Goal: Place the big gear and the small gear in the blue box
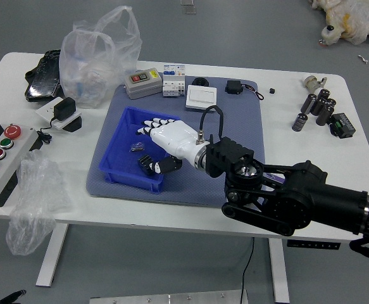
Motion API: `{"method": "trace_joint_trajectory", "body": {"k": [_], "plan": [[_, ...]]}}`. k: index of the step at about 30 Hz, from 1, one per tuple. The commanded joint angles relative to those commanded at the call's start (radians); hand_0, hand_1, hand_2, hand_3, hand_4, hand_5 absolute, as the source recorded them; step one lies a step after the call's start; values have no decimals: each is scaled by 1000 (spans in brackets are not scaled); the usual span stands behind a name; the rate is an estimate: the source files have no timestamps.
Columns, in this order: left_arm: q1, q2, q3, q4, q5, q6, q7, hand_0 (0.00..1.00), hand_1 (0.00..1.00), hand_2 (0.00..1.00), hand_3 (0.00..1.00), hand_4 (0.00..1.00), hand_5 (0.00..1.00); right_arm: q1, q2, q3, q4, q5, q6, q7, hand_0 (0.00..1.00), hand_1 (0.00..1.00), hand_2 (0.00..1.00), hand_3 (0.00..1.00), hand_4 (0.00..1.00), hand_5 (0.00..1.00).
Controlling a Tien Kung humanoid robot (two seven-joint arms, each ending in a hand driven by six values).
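My right hand (151, 144) reaches over the right part of the blue box (125, 175), its fingers spread and nothing gripped between them. Just below the fingers, beside the black thumb, is a dark toothed piece (146, 165), apparently the big gear, inside the box's outline; whether it touches the thumb or the floor, I cannot tell. A small metallic gear (137, 147) lies on the box floor, left of the hand. Of my left arm (12, 297), only a black tip shows at the lower left edge.
The box stands on a grey mat (200, 196). Behind it are a grey device (143, 83) and a white box (201, 97). Plastic bags (99, 60) and a button panel (0, 161) lie left; black cylinders (323, 106) stand right.
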Motion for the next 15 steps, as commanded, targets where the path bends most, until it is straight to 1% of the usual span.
{"method": "trace_joint_trajectory", "body": {"k": [3, 4, 7, 8, 9, 10, 12, 15], "plan": [[1, 0, 2, 0, -3, 0, -2, 653, 594, 584, 742, 746, 633, -16, -11, 37, 16, 0, -28, 10, 949, 998, 998, 998, 625, 300], [1, -1, 3, 1, -4, 0, -2, 653, 594, 584, 743, 747, 631, -26, -18, 56, 21, -2, -42, 13, 817, 885, 906, 918, 628, 305], [2, -3, 6, 1, -9, 1, -4, 653, 594, 584, 743, 747, 631, -58, -45, 119, 15, -14, -80, 10, 817, 885, 906, 918, 628, 305], [3, -3, 7, 1, -11, 1, -4, 653, 594, 584, 743, 747, 631, -72, -59, 145, 0, -20, -90, 5, 817, 885, 906, 918, 628, 305], [4, -4, 8, 1, -12, 1, -4, 653, 594, 584, 743, 747, 631, -82, -69, 167, -16, -22, -94, 0, 817, 885, 906, 918, 628, 305], [5, -4, 8, 1, -13, 2, -4, 653, 593, 584, 743, 746, 633, -88, -78, 185, -31, -21, -95, -5, 662, 726, 797, 856, 637, 263], [6, -3, 8, 1, -14, 2, -4, 653, 593, 584, 743, 746, 633, -99, -92, 203, -56, -14, -88, -20, 662, 726, 797, 856, 637, 263], [6, -2, 9, 1, -15, 2, -5, 653, 593, 584, 743, 746, 633, -113, -104, 194, -81, 6, -67, -43, 662, 726, 797, 856, 637, 263]]}}
